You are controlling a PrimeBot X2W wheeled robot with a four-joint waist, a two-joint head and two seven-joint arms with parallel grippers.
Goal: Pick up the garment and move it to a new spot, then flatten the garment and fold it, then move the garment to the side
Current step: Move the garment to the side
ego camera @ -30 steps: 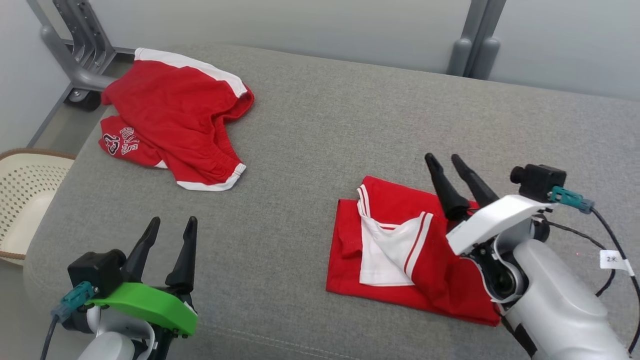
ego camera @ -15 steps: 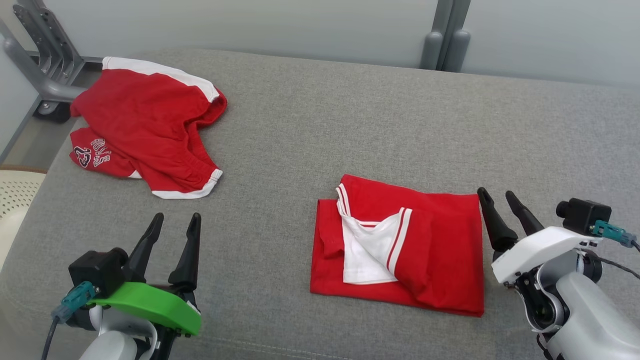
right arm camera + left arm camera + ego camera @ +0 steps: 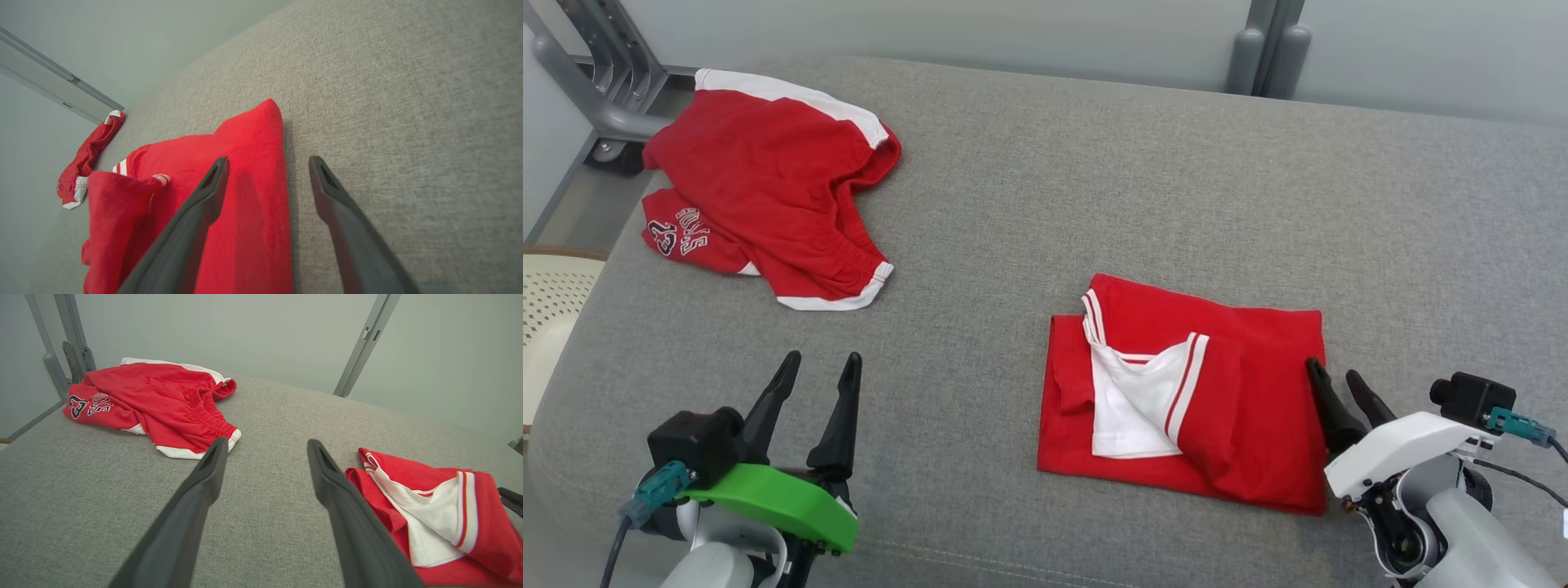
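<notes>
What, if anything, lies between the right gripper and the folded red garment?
Nothing visible does. The right gripper hangs open at the right edge of the folded red garment, one finger over the cloth, the other over bare grey cushion. The crumpled red shorts lie far off to the left.

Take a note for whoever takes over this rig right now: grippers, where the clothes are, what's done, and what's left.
Left gripper: open, empty, over the grey cushion at the near left.
Right gripper: open, empty, fingers astride the right edge of the folded red shirt.
Shirt: a folded rectangle at centre-right, white panel on top.
Red shorts: crumpled at the far left corner.
Done: the shirt looks folded.
Left: probably sliding the shirt aside, if this is not already its final spot. The shorts are unfolded.
</notes>
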